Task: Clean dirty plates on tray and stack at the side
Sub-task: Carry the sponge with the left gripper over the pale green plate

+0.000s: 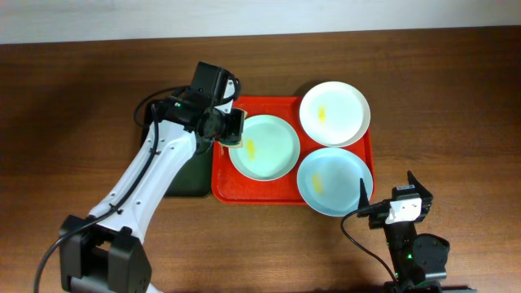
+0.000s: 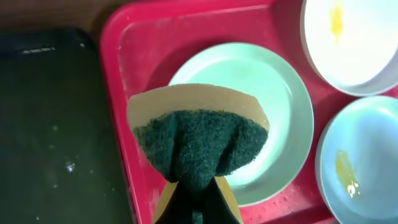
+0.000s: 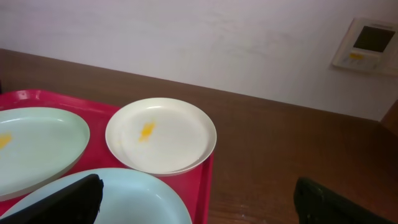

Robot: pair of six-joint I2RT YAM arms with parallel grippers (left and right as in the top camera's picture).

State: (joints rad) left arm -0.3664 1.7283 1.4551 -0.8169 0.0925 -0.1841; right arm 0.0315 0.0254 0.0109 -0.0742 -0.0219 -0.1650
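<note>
The red tray (image 1: 236,191) holds three plates. A pale green plate (image 1: 273,150) with a yellow smear lies at its left. A white plate (image 1: 342,102) with a yellow smear lies at the far right. A pale blue plate (image 1: 338,183) lies at the near right. My left gripper (image 1: 230,130) is shut on a yellow sponge with a green scrub face (image 2: 196,140), held over the green plate's (image 2: 273,93) left edge. My right gripper (image 1: 391,203) is open and empty, just right of the tray's near right corner, next to the blue plate (image 3: 124,199).
A dark green tray (image 1: 189,175) lies left of the red tray, under the left arm. It also shows in the left wrist view (image 2: 56,124). Bare wooden table (image 1: 456,98) lies right of the red tray. A wall panel (image 3: 367,42) hangs behind.
</note>
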